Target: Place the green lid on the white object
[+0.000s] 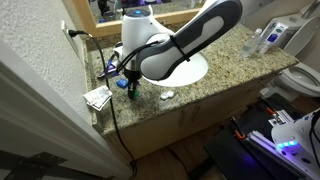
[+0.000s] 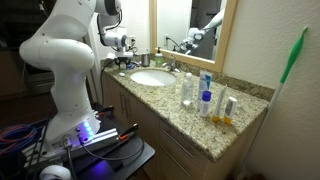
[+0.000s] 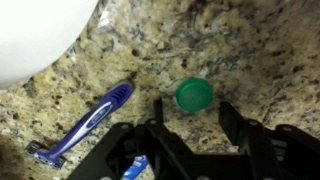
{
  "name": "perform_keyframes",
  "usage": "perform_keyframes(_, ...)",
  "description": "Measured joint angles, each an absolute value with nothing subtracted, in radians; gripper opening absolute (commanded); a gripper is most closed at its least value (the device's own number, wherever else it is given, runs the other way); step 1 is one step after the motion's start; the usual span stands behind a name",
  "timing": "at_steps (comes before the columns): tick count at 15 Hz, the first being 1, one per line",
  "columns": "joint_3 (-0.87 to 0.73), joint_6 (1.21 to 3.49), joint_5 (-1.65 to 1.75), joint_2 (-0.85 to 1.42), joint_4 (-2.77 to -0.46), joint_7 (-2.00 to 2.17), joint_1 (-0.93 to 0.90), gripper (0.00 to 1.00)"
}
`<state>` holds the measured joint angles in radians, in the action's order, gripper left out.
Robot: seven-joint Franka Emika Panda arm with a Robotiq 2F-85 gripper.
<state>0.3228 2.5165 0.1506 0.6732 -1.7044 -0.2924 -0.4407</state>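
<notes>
Green lid (image 3: 194, 94), lying just ahead of the part-open, empty gripper (image 3: 192, 115), could be knocked aside if closed on off-centre.

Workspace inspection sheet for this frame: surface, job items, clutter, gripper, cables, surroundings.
Surface: speckled granite counter with the white sink basin set in it.
Job's things: green lid lies flat on the counter, ungripped; white object sits near the front edge, uncovered.
Clutter: blue razor beside the lid; printed paper at the counter corner; bottles past the sink.
Grippers: gripper open, low over the counter, lid just ahead of its fingertips.
Cables: black cable hangs down the cabinet front.
Surroundings: mirror, toilet, green-handled tool against the wall.
</notes>
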Motion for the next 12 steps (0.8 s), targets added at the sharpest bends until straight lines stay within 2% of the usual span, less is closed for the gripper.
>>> perform_keyframes(1,0.325,2.489,0.149,0.673,-1.699,-0.288,-0.441,0.98)
perform_keyframes(3,0.329,2.427,0.147,0.674,-1.689,-0.278,-0.441,1.0)
perform_keyframes(4,0.33,2.403,0.146,0.674,-1.685,-0.273,-0.441,0.69)
perform_keyframes(5,0.33,2.383,0.146,0.674,-1.681,-0.267,-0.442,0.72)
perform_keyframes(6,0.33,2.372,0.146,0.675,-1.678,-0.262,-0.442,0.71)
perform_keyframes(12,0.329,2.364,0.147,0.682,-1.652,-0.242,-0.442,0.29)
